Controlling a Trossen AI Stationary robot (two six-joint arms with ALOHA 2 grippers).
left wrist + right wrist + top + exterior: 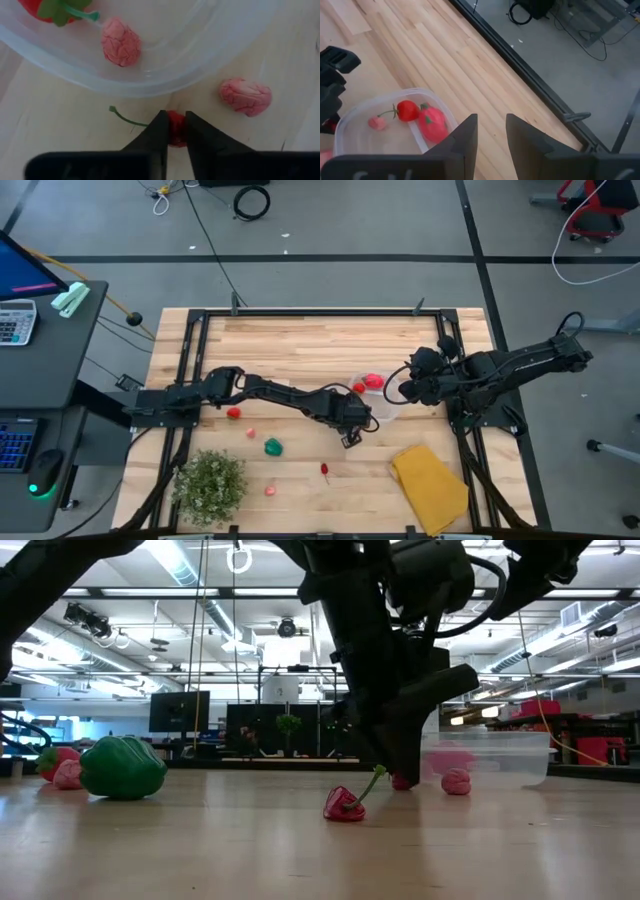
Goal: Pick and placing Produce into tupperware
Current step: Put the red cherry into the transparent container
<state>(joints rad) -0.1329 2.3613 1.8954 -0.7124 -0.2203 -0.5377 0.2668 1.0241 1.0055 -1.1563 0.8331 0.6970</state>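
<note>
The clear round tupperware (386, 398) stands right of the table's middle and holds two red pieces (432, 125) and a pale pink one (120, 46). My left gripper (175, 131) is at its near side, shut on a small red fruit (176, 126) with a green stem (125, 118). A pink piece (246, 96) lies on the table beside it. My right gripper (491, 132) hangs open above the tupperware's right edge, touching nothing. More produce lies toward the near left: a green pepper (122, 767), a red pepper (345, 805), and red and pink pieces (233, 412). My left gripper pinches the small red fruit's body (176, 135) between its two fingers, slanting down from above and from the left. The fruit sits at table level (402, 781) just outside the tupperware wall. Its green stem trails free to one side on the wood.
A bushy green plant (210, 483) stands at the near left edge and a folded yellow cloth (430, 478) lies near right. Black frame rails (190, 350) run along the table's sides. Bare wood lies along the far side (320, 340).
</note>
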